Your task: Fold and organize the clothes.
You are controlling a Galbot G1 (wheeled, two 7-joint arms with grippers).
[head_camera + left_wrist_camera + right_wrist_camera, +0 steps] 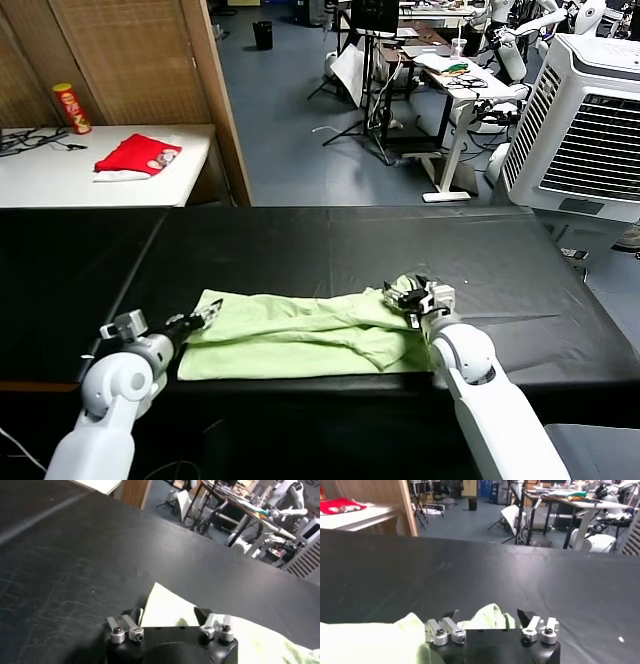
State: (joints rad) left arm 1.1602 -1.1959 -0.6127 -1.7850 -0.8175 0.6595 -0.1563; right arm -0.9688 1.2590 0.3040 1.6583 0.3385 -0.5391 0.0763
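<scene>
Both grippers straddle the shirt (300, 335) ends — left gripper (208, 318) and right gripper (412, 297), fingers apart, cloth between — thin fabric may slip out if pinched shallowly.

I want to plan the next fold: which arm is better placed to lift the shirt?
Neither alone. The left tool sits at the left corner of the shirt; the right tool sits over the bunched right end. Both look equally ready.

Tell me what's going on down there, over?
Left pincer at shirt's left edge, right pincer at bunched right end. Green T-shirt lies half-folded on black table. Nothing in the way.
</scene>
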